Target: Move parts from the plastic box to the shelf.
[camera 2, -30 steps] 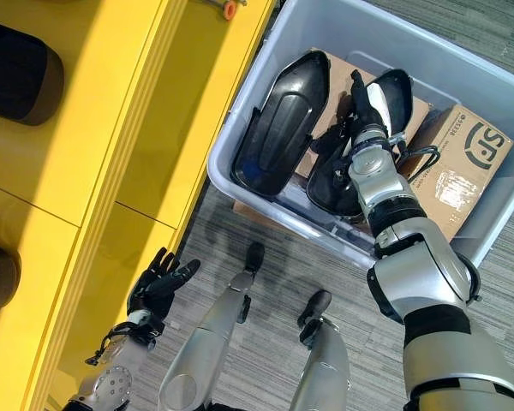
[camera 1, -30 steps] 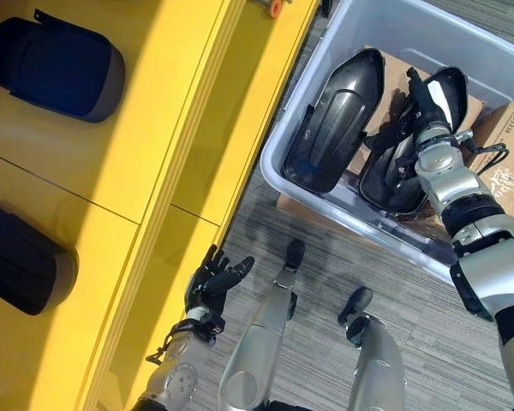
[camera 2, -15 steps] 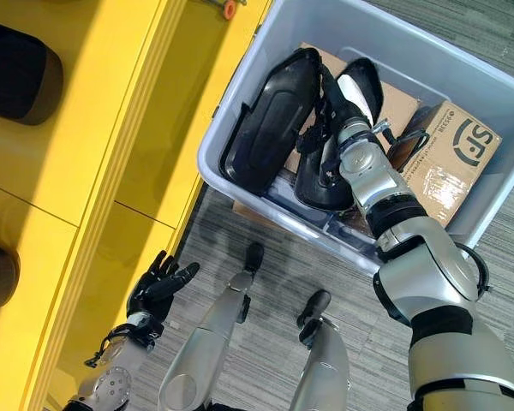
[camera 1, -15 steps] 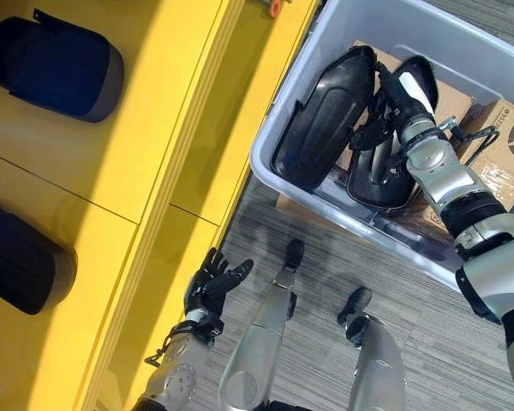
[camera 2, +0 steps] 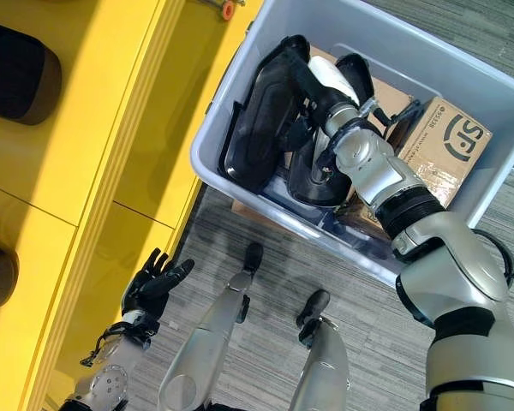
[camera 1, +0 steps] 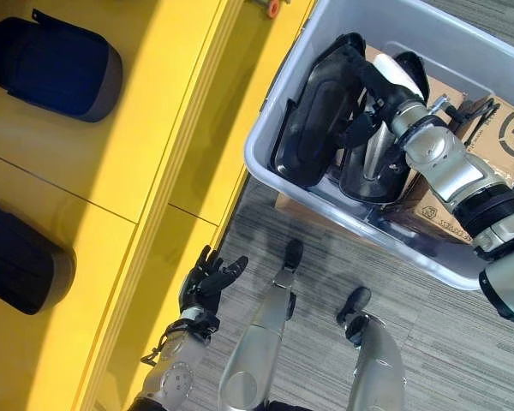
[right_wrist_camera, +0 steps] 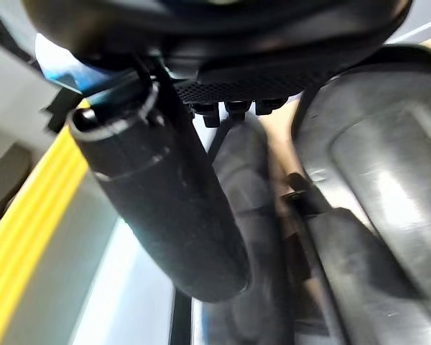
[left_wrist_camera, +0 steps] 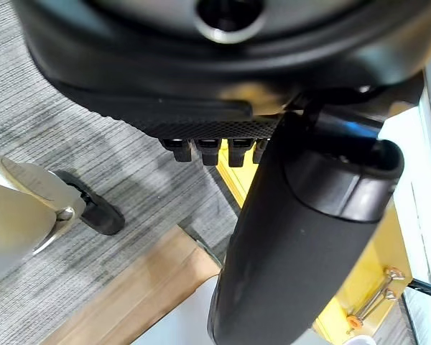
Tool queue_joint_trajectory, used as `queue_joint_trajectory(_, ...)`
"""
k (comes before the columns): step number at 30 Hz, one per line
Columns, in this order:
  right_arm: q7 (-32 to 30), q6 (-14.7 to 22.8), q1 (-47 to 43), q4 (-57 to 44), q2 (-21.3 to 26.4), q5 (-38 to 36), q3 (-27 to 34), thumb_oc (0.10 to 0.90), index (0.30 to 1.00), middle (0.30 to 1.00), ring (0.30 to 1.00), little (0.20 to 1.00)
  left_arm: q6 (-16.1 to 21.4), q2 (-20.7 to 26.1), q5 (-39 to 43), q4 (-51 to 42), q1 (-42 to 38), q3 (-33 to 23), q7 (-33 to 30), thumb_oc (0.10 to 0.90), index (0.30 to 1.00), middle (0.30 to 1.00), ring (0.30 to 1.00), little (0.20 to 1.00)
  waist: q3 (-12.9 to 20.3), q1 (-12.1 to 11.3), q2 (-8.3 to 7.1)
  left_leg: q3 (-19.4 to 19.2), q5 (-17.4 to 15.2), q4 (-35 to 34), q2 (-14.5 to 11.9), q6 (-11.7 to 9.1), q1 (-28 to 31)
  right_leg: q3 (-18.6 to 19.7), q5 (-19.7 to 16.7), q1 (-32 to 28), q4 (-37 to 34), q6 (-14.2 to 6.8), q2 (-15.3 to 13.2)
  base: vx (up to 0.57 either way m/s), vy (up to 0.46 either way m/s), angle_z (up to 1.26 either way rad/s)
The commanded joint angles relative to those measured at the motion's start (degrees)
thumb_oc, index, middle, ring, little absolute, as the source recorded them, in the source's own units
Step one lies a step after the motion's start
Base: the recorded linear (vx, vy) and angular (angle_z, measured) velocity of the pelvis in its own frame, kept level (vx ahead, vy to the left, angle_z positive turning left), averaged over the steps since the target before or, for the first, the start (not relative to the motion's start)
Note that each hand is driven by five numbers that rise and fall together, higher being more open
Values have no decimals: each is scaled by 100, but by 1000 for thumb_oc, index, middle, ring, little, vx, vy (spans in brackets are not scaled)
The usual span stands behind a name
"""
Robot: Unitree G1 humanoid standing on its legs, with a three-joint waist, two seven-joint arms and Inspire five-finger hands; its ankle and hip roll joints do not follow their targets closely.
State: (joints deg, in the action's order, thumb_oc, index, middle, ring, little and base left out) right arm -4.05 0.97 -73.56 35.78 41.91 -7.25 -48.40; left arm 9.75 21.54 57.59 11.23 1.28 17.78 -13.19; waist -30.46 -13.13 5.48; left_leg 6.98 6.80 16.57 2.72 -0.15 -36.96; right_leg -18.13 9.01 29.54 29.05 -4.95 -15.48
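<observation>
Parts of black moulded plastic, two long glossy shells (camera 1: 319,111) and (camera 1: 379,158), stand leaning inside the grey plastic box (camera 1: 278,107) on a grey carpet floor (camera 1: 308,231), beside cardboard cartons (camera 1: 505,137). The yellow shelf (camera 1: 154,128) next to the box carries dark padded parts (camera 1: 56,68). The right hand (camera 1: 373,81) reaches between the two shells; whether its fingers grip one I cannot tell. The left hand (camera 1: 207,278) hangs low by the shelf, fingers spread and holding nothing.
</observation>
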Motion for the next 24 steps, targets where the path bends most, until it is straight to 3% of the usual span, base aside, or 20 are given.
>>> queue_joint_trajectory(1, -240, 441, -1067, -818, 163, 245, -26, 900, 1000, 1000, 1000, 1000, 250, 288, -223, -522, 251, -241, -51, 900, 1000, 1000, 1000, 1000, 66, -126, -384, 149, -970, 443, -225, -44, 31, 221, -321, -265, -580, -173, -162, -10, 1, -3)
queue_joint_trajectory(7, -350, 173, -780, -1781, 765, 335, 265, 900, 1000, 1000, 1000, 1000, 283, 167, -183, -632, 319, -457, -177, 900, 1000, 1000, 1000, 1000, 66, 85, -652, 122, -981, 400, -299, -67, 91, 246, -332, -301, -638, -164, -119, -24, -1, -6)
queue_joint_trajectory(9, -395, 83, -558, -2152, 947, 397, 506, 900, 1000, 1000, 1000, 1000, 290, 123, -182, -687, 305, -576, -222, 900, 1000, 1000, 1000, 1000, 66, 179, -750, 80, -828, 348, -325, -48, 8, 215, -485, -245, -751, -121, -105, -84, 29, -6)
queue_joint_trajectory(18, -468, -243, 896, -2848, 1024, 867, 1587, 900, 1000, 1000, 1000, 1000, 283, -64, -195, -897, 363, -831, -327, 900, 1000, 1000, 1000, 1000, 66, 412, -1061, 32, -852, 266, -399, -45, 139, 245, -510, -338, -843, -123, -46, -6, -9, -8)
queue_joint_trajectory(24, -603, -407, 1977, -2998, 559, 1075, 2442, 900, 1000, 1000, 1000, 1000, 258, -170, -202, -958, 421, -947, -349, 900, 1000, 1000, 1000, 1000, 66, 513, -1148, 20, -875, 254, -423, -24, 173, 277, -503, -371, -874, -124, -4, 2, -3, -6)
